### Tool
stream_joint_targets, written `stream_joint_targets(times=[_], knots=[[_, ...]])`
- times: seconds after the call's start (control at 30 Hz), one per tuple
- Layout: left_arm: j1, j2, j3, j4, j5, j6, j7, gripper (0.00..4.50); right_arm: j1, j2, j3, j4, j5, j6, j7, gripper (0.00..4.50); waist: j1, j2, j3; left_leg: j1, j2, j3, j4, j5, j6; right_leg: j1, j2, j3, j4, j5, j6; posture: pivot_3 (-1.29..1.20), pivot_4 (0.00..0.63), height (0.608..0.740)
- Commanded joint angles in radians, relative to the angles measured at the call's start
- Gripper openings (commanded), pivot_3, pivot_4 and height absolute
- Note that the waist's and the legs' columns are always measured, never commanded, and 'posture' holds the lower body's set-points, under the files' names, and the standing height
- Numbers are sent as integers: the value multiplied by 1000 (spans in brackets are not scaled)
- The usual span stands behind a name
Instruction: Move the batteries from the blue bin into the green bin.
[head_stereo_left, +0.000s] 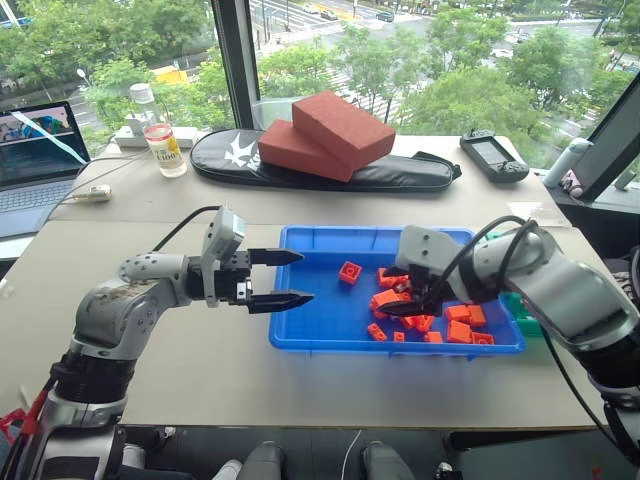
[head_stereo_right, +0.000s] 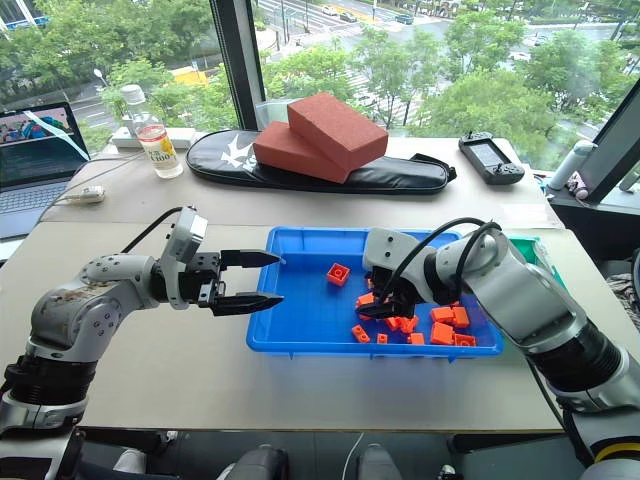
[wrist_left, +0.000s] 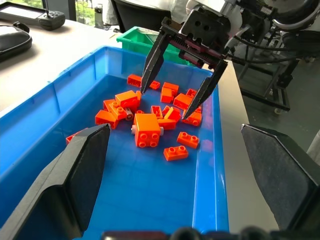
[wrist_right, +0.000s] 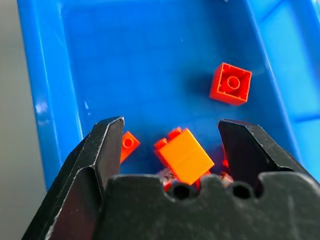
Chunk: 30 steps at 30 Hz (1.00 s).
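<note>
— Orange bricks (wrist_left: 147, 130) crowd the blue bin (head_stereo_left: 300, 330); where are the batteries (wrist_left: 131, 114)?
— Silvery cylinders peek among the studded plastic; right gripper (wrist_left: 175, 95) hovers over them, jaws spread, empty; I judge it's reaching to pick.
— And the left gripper (head_stereo_left: 290, 277)?
— Spread too, idle at the bin's edge; next needs a narrow pinch, then the green bin (wrist_left: 137, 39).

The blue bin's (head_stereo_left: 300, 340) left half is mostly bare floor, open from above. Orange bricks (head_stereo_left: 425, 315) crowd its right half under the spread right gripper (wrist_left: 176, 93). The left gripper (head_stereo_left: 290, 278) hangs over the left rim.
</note>
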Motion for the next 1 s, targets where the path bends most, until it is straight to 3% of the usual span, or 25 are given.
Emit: stream_joint_targets(times=[0.03,0.43,0.8,0.9,1.0], knots=[[7,7,20,-45,-20,9,8,4500,-45,33,36,118,-72,-137,91,3520,-3,0,0,0,0,0,0,0,0,0,0,0,0,0,0,0,150,740],[39,11,40,-91,-43,38,36,4500,-136,169,95,492,-272,-400,177,3520,-8,0,0,0,0,0,0,0,0,0,0,0,1,0,0,0,150,740],[47,21,45,-103,-57,43,53,4500,-126,221,64,558,-310,-442,229,3520,-9,0,0,0,0,0,0,0,0,-1,0,0,1,0,0,0,150,740],[44,20,42,-98,-56,41,54,4500,-126,220,56,549,-313,-436,242,2802,-8,0,0,0,0,0,0,0,0,-1,0,0,1,0,0,0,150,740],[39,18,37,-92,-53,37,53,4500,-123,216,49,538,-311,-430,254,1799,-8,0,0,0,0,0,0,0,0,-1,0,0,1,0,0,0,150,740]])
